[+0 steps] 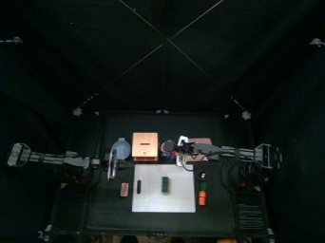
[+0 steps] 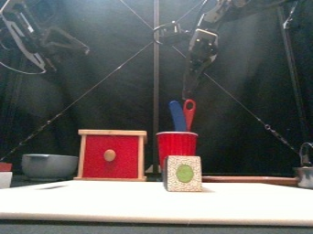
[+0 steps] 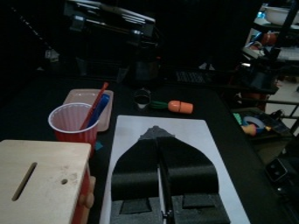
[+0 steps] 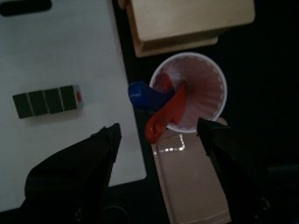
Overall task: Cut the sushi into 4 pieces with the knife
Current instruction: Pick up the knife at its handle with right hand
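White board (image 1: 147,199) — sushi roll (image 2: 184,173) lies front-to-back, end facing front.

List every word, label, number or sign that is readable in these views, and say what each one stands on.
None: no text can be read on anything on the table.
The red cup, the wooden box, the white cutting board and the sushi roll show no print.
The green oval on the sushi roll's end is a plain patch of colour, not a sign.
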